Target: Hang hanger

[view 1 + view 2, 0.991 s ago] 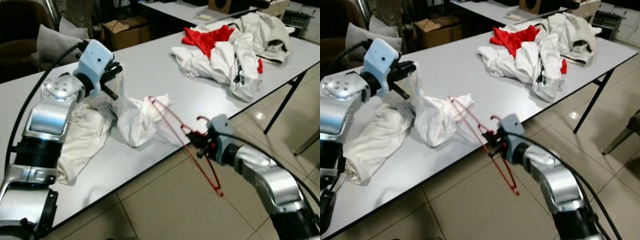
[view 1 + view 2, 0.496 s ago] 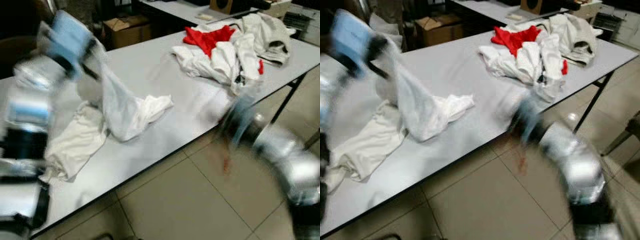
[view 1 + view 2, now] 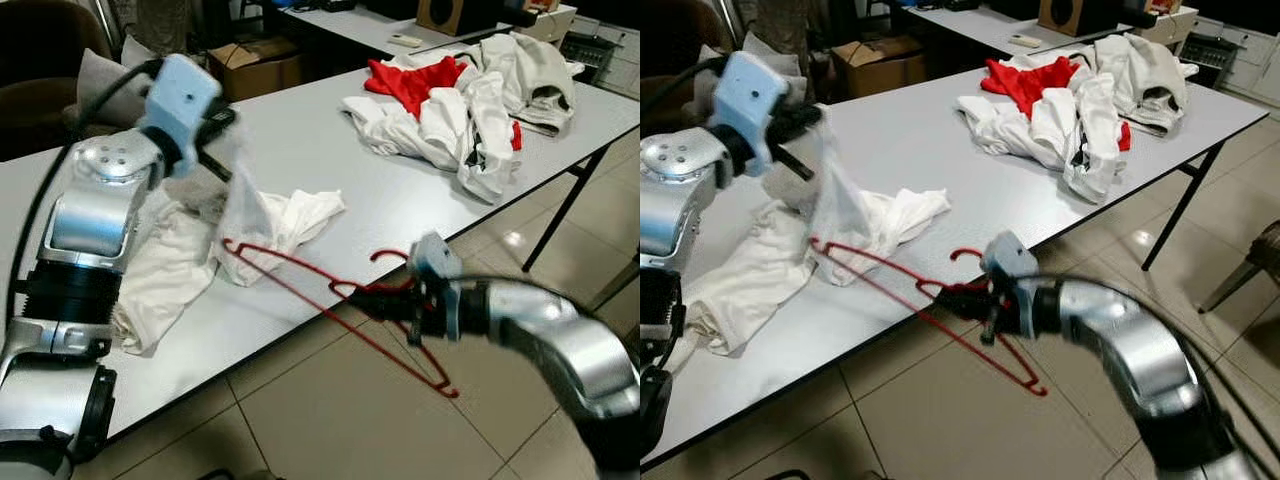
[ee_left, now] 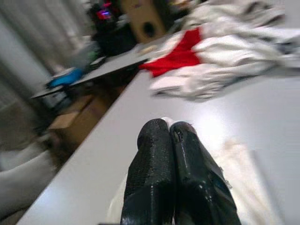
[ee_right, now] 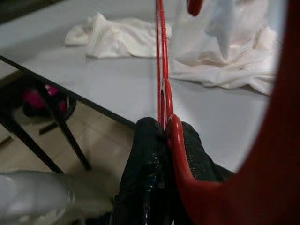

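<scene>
Hanger (image 3: pixel 330 300), red, lies slantwise off the bench (image 3: pixel 330 150) edge, hook up, clamped in the right tool (image 3: pixel 385 303); left tool (image 3: pixel 215 140) pinches white cloth (image 3: pixel 255 215), fingertips (image 4: pixel 161 140) closed.

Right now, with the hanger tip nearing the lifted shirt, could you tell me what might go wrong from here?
1. The right tool pinches the red hanger near its hook, so the long frame could twist in the grip.
2. The hanger's far tip lies by the white shirt that the left tool lifts; it may snag a fold rather than enter an opening.
3. Much of the hanger overhangs the table edge; if it slips, it could drop to the floor.
</scene>
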`<state>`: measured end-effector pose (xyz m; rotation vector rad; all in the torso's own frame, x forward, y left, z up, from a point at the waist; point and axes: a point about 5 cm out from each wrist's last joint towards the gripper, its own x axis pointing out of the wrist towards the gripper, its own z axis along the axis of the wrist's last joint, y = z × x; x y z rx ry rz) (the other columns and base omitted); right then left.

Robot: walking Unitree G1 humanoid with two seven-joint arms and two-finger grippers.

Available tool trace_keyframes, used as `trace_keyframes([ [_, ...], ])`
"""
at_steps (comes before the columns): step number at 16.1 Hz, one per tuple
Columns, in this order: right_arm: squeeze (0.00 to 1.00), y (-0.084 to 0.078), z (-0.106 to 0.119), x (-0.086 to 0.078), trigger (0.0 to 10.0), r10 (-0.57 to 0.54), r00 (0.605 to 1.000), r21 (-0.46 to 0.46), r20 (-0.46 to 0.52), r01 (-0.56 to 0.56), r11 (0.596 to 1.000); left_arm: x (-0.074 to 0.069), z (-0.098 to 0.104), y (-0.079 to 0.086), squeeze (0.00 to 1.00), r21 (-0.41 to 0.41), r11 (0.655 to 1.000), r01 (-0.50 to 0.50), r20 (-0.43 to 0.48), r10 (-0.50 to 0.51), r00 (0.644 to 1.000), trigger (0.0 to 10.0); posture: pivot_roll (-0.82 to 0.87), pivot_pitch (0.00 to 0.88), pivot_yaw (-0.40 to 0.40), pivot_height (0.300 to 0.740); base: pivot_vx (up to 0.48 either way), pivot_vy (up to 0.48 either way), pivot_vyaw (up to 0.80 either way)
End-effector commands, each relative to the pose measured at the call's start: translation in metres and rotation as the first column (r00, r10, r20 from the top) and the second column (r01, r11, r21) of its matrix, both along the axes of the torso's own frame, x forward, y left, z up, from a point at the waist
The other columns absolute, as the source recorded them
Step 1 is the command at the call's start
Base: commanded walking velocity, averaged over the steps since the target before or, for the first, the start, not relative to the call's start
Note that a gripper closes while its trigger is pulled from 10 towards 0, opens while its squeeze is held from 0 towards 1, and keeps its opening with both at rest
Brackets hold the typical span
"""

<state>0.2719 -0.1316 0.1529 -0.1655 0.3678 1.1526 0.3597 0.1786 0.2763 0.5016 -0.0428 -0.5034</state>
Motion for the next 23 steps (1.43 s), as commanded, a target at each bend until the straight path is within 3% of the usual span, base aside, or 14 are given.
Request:
trace_keyframes([
  [1,0.00,-0.002,-0.006,0.006,10.0,-0.028,0.999,-0.039,-0.028,0.027,0.999,-0.006,0.003,-0.008,0.00,0.007,0.998,0.054,-0.017,-0.054,0.998,0.0,-0.16,0.000,0.030,0.740,0.000,0.000,0.00],
  [4,0.00,0.002,-0.012,0.025,10.0,-0.106,0.992,-0.030,-0.075,0.104,0.994,-0.017,-0.002,-0.023,0.00,-0.041,0.991,0.125,-0.088,-0.128,0.988,0.0,-0.15,0.000,0.023,0.740,0.000,0.000,0.00],
  [6,0.00,0.003,-0.018,0.028,10.0,-0.132,0.987,-0.036,-0.091,0.129,0.991,-0.018,-0.001,-0.025,0.00,-0.078,0.992,0.103,-0.102,-0.111,0.989,0.0,-0.14,0.000,0.020,0.740,0.000,0.000,0.00],
  [9,0.00,-0.014,-0.016,0.030,10.0,-0.197,0.978,-0.067,-0.064,0.192,0.979,-0.002,0.019,0.003,0.00,-0.112,0.987,-0.117,-0.005,0.117,0.993,0.0,-0.15,0.000,0.031,0.740,0.000,0.000,0.00],
  [11,0.00,-0.040,-0.001,0.044,10.0,-0.320,0.947,-0.072,0.032,0.321,0.944,0.006,0.037,0.031,0.00,-0.132,0.957,-0.260,0.079,0.271,0.959,0.0,-0.16,0.000,0.046,0.740,0.000,0.000,0.00],
  [12,0.00,-0.061,0.016,0.057,10.0,-0.445,0.887,-0.037,0.121,0.452,0.891,0.007,0.046,0.044,0.00,-0.147,0.941,-0.304,0.103,0.320,0.942,0.0,-0.16,0.000,0.046,0.740,0.000,0.000,0.00],
  [13,0.00,-0.075,0.030,0.062,10.0,-0.507,0.846,0.003,0.164,0.514,0.858,0.007,0.048,0.053,0.00,-0.122,0.933,-0.339,0.106,0.352,0.930,0.0,-0.17,0.000,0.055,0.740,0.000,0.000,0.00],
  [15,0.00,-0.080,0.037,0.056,10.0,-0.485,0.856,0.021,0.179,0.489,0.872,0.008,0.042,0.058,0.00,-0.092,0.927,-0.363,0.094,0.371,0.924,0.0,-0.17,0.000,0.057,0.740,0.000,0.000,0.00],
  [17,0.00,-0.070,0.027,0.038,10.0,-0.394,0.905,0.007,0.162,0.398,0.917,0.009,0.026,0.040,0.00,-0.076,0.952,-0.296,0.057,0.300,0.952,0.0,-0.17,0.000,0.054,0.740,0.000,0.000,0.00],
  [20,0.00,-0.037,0.023,0.012,10.0,-0.216,0.968,0.086,0.128,0.206,0.975,0.009,0.018,0.020,0.00,-0.053,0.976,-0.213,0.059,0.216,0.975,0.0,-0.17,0.000,0.053,0.740,0.000,0.000,0.00],
  [23,0.00,-0.004,0.017,0.002,10.0,-0.154,0.982,0.135,0.112,0.138,0.981,0.007,0.005,-0.003,0.00,-0.008,0.995,-0.100,0.026,0.100,0.995,0.0,-0.17,0.000,0.062,0.740,0.000,0.000,0.00],
])
